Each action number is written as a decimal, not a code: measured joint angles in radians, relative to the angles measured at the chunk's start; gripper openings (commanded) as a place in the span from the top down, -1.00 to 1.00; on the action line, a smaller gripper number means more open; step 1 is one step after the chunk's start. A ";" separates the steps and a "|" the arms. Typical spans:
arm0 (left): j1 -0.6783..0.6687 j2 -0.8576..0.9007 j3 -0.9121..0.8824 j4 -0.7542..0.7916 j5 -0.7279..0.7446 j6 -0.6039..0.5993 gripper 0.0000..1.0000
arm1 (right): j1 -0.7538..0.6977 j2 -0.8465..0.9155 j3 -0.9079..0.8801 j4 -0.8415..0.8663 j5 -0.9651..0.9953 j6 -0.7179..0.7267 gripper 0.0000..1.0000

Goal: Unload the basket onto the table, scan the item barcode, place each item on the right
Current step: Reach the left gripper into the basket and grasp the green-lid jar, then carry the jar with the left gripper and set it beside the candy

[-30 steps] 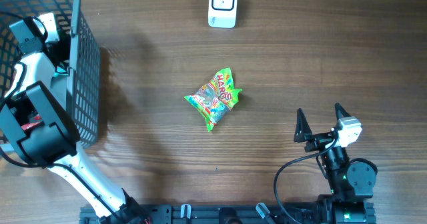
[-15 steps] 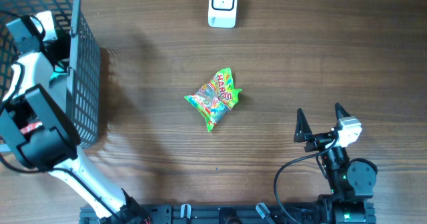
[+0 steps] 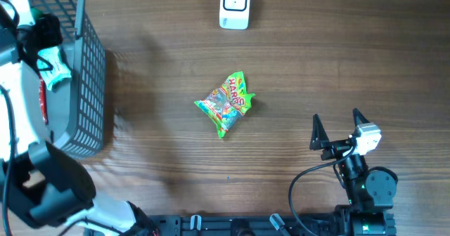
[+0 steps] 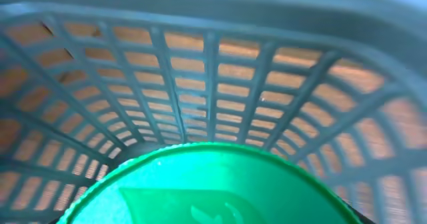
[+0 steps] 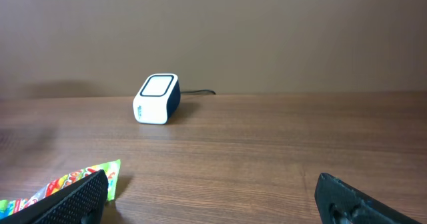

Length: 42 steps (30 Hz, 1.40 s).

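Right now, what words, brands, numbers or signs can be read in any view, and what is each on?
"HARI": on the candy bag, overhead view; the rest of the print is too crumpled and small to read.
Scanner: nothing legible at this size.
Green lid, left wrist view: a blurred raised shape only, no readable text.

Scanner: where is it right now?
The white scanner sits top centre in the overhead view, beyond the candy bag and apart from it; the right wrist view shows it left of centre.
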 measured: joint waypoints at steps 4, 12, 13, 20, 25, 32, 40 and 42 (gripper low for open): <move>0.000 -0.148 -0.002 -0.024 -0.002 -0.024 -0.01 | 0.000 0.000 0.000 0.000 0.000 0.000 -0.99; -0.077 -0.402 -0.002 -0.060 0.029 -0.066 -0.06 | 0.000 0.000 0.000 0.000 0.000 0.000 -0.99; -0.112 -0.424 -0.002 -0.078 0.034 -0.068 -0.04 | 0.000 0.000 0.000 0.000 0.000 0.000 -0.99; -0.400 -0.435 -0.002 -0.208 0.048 -0.087 -0.05 | 0.000 0.000 0.000 0.000 0.000 0.000 -0.99; -0.634 -0.391 -0.002 -0.227 0.054 -0.103 -0.05 | 0.000 0.000 0.000 0.000 0.000 0.000 -0.99; -0.923 -0.213 -0.002 -0.226 0.054 -0.139 -0.06 | 0.000 0.000 0.000 0.000 0.000 0.000 -0.99; -1.170 0.159 -0.002 -0.156 0.054 -0.174 -0.15 | 0.000 0.000 0.000 0.000 0.000 0.000 -0.99; -1.232 0.264 -0.002 -0.106 0.054 -0.183 -0.15 | 0.000 0.000 0.000 0.000 0.000 0.000 -0.99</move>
